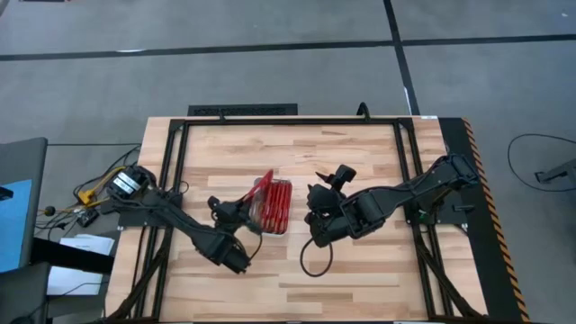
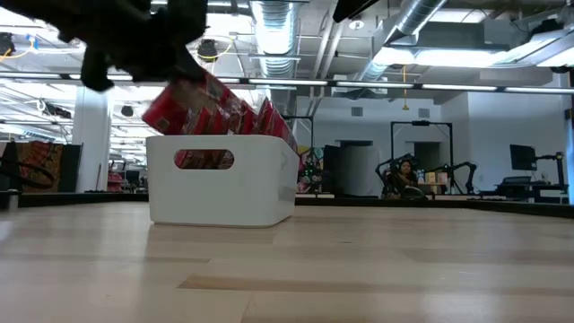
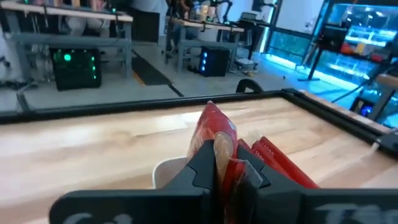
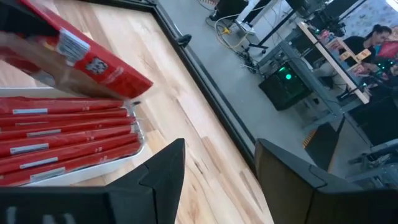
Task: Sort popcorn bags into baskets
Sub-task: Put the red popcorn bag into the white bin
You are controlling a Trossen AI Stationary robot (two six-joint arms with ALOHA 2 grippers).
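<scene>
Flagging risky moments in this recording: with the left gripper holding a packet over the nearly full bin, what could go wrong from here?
1. The white bin looks packed with upright popcorn bags; the tilted held packet may jam or rest on top.
2. The left gripper pinches only the packet's edge, so it could slip or flop outside the bin.
3. The open right gripper waits close by; the arms could collide.

You see a grey floor (image 1: 270, 27) with dark seams, ceiling ducts (image 2: 278, 22), strip lights and distant desks (image 3: 62, 18).
</scene>
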